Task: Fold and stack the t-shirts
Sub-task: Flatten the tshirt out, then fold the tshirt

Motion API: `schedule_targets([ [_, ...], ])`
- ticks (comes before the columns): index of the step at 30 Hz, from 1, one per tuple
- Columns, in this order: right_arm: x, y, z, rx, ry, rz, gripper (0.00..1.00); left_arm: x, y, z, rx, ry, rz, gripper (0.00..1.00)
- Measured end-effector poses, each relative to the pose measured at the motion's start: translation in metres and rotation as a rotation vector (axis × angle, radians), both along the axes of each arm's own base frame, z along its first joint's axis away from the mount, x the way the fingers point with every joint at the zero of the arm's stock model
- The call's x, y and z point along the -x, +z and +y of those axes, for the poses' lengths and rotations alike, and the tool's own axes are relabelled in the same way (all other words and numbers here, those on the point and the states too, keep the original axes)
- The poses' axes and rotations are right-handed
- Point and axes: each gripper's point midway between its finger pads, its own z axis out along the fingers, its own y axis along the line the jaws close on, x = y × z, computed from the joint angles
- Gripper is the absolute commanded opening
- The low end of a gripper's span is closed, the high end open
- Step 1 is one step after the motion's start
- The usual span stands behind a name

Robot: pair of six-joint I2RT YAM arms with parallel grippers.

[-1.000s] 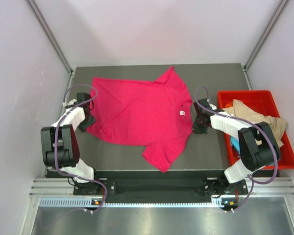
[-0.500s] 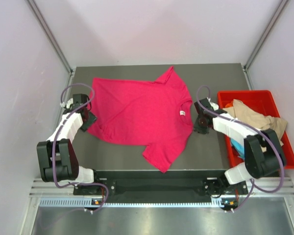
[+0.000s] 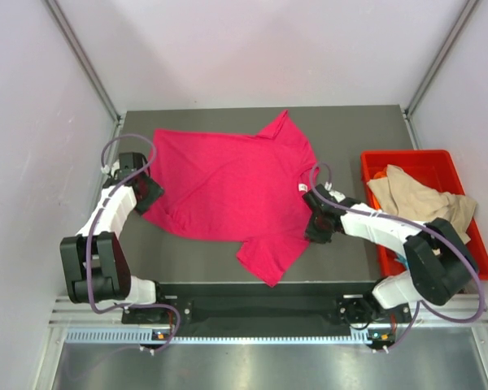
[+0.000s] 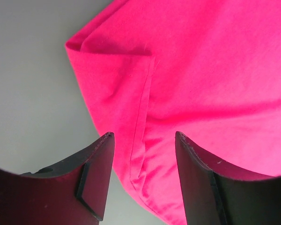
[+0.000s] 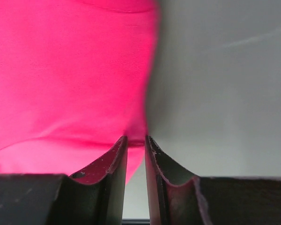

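Note:
A magenta-pink t-shirt (image 3: 228, 187) lies spread flat on the dark table (image 3: 342, 130). My left gripper (image 3: 149, 193) hovers over the shirt's left hem corner. In the left wrist view it (image 4: 143, 136) stands open, with the hem seam (image 4: 139, 136) between the fingers. My right gripper (image 3: 313, 226) is at the shirt's right edge, by the near sleeve. In the right wrist view it (image 5: 136, 138) is open only a narrow gap, and the pink cloth edge (image 5: 131, 108) lies just at the tips. A tan t-shirt (image 3: 423, 199) is heaped in the bin, with turquoise (image 3: 388, 238) and orange (image 3: 380, 173) cloth peeking out.
A rigid red plastic bin (image 3: 407, 156) stands at the table's right side, holding the other shirts. Pale walls enclose the table on three sides. Bare table surface (image 3: 199, 260) shows near the front edge.
My right gripper has moved left and nearer, from beside the collar to the shirt's right edge, and its jaws have parted slightly. The left gripper has opened a little wider at the hem corner.

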Motion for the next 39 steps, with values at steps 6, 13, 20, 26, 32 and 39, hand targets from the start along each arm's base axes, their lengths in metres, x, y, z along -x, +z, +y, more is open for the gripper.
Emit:
schedule_targets([
  [6,0.003,-0.007,-0.012,0.057,-0.020,0.005,0.22,-0.004,0.005,0.011,-0.049,0.032,-0.004,0.60],
  [13,0.012,-0.002,-0.033,0.134,-0.037,0.013,0.26,0.001,0.005,0.020,-0.088,0.080,0.012,0.59],
  [20,0.013,0.029,-0.012,0.048,-0.029,-0.032,0.27,-0.007,0.030,0.021,-0.071,0.134,-0.099,0.57],
  [26,0.055,0.040,0.055,-0.065,0.111,-0.022,0.28,-0.007,0.041,0.036,-0.110,0.245,-0.113,0.56],
  [32,0.112,0.028,0.099,-0.122,0.153,0.082,0.29,-0.016,0.058,0.052,-0.116,0.312,-0.158,0.54],
  [39,0.132,0.008,0.112,-0.155,0.075,0.168,0.29,-0.026,0.056,0.038,-0.042,0.235,-0.173,0.54],
])
